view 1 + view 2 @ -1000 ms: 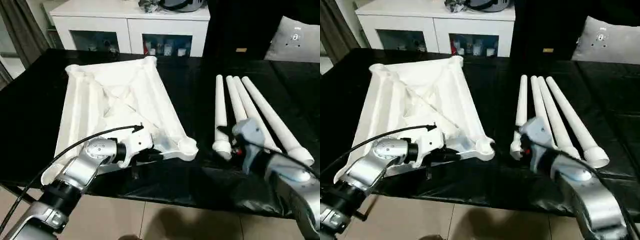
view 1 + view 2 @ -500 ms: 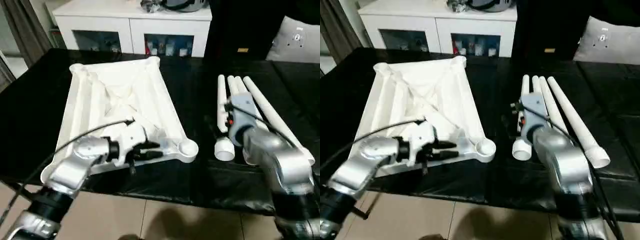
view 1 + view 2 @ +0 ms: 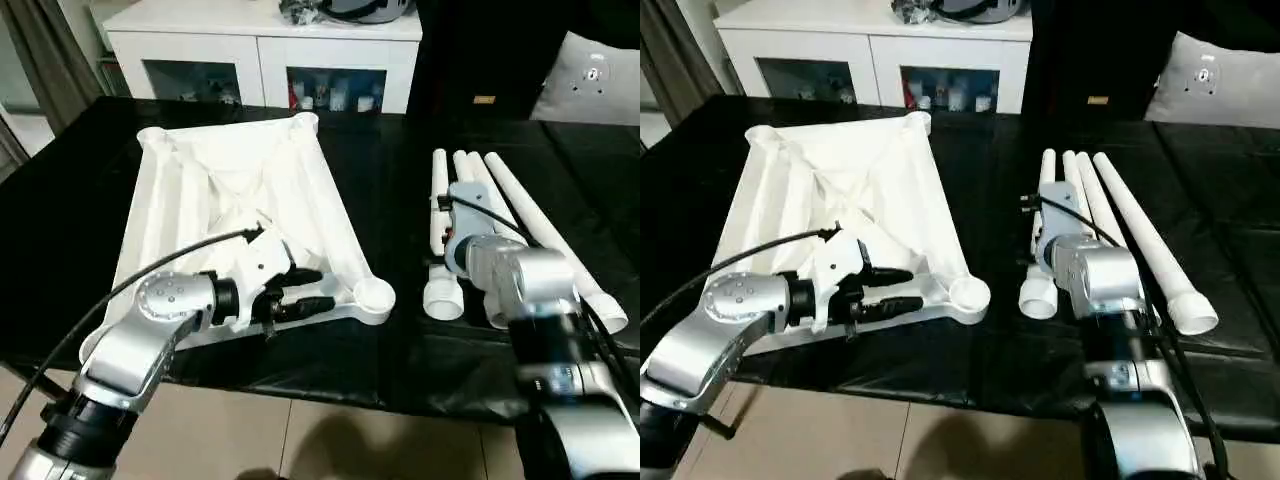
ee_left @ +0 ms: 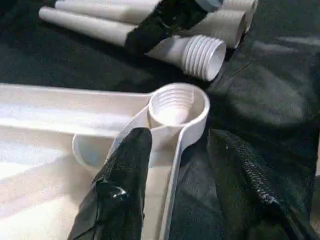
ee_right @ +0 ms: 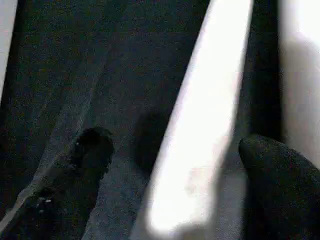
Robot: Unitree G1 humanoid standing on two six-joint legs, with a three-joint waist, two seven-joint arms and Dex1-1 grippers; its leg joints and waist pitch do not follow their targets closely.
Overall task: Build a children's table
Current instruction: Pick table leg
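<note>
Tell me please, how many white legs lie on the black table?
4. All lie side by side to the right of the white top: the leftmost leg, a second, a third partly under the right arm, and the rightmost.

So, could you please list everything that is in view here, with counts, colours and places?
Tabletop: one, white, lying ribbed side up on the left half of the work table, a round socket at its near right corner.
Legs: four, white, tapered, lying side by side on the right half, threaded wide ends toward the robot.
Work table: one, black-covered, under everything.
Cabinet: one, white with glass doors, behind the work table.
Cushion: one, grey, far right.
Floor: beige tiles, at the near edge.
Left gripper: black fingers apart, over the tabletop's near edge beside the socket.
Right gripper: fingers wide open, either side of one leg.
</note>
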